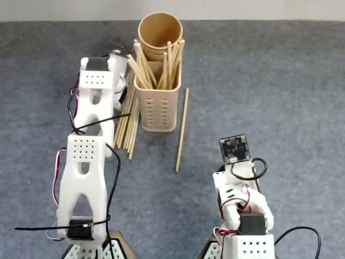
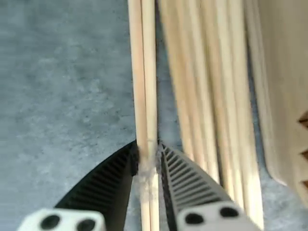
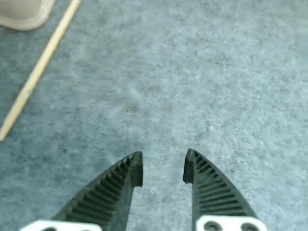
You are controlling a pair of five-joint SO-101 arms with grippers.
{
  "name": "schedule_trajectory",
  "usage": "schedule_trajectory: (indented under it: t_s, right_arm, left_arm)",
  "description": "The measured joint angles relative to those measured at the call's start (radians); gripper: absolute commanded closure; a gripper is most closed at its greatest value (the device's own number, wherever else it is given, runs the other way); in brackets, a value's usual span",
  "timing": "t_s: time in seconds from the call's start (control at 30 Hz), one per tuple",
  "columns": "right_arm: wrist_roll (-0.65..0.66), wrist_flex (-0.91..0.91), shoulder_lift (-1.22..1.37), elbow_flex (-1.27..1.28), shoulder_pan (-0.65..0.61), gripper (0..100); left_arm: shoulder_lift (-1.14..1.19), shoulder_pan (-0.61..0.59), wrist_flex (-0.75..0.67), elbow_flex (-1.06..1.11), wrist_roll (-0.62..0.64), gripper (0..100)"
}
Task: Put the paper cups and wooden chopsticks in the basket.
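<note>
I see the basket (image 1: pixel 157 110) upright on the surface (image 1: pixel 280 81), chopsticks (image 1: pixel 148 70) standing in it and the cups (image 1: pixel 160 33) stacked at its far end. A pile (image 1: pixel 127 124) lies just beside it, 1 stick (image 1: pixel 182 129) opposite. My left claw (image 2: pixel 147 159) pinches a pair (image 2: pixel 144 72) from the pile; my right claw (image 3: pixel 162 168) hangs partly open, holding nothing.

Blurred: chopsticks (image 2: pixel 144 86) in left hand (image 2: pixel 147 148), perhaps two; basket (image 2: pixel 284 96) cut off by picture edge.
</note>
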Motion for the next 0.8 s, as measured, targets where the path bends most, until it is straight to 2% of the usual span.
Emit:
schedule_trajectory:
  t_s: [0.27, 0.43, 0.53, 0.67, 0.73, 0.8]
  right_arm:
    - [0.000, 0.000, 0.000, 0.000, -0.006, 85.0]
    - [0.000, 0.000, 0.000, 0.000, -0.009, 85.0]
    - [0.000, 0.000, 0.000, 0.000, -0.009, 85.0]
    - [0.000, 0.000, 0.000, 0.000, -0.009, 85.0]
    - [0.000, 0.000, 0.000, 0.000, -0.009, 85.0]
    - [0.000, 0.000, 0.000, 0.000, -0.009, 85.0]
  left_arm:
    - [-0.359, -0.002, 0.006, -0.098, 0.061, 100]
    - [-0.687, 0.066, 0.011, -0.063, 0.141, 100]
    - [-0.921, 0.112, 0.012, 0.115, 0.175, 100]
    - [-1.274, 0.181, 0.006, 0.546, 0.190, 100]
    - [-1.433, 0.227, -0.075, 0.781, 0.189, 100]
    - [-1.548, 0.242, -0.215, 0.982, 0.195, 100]
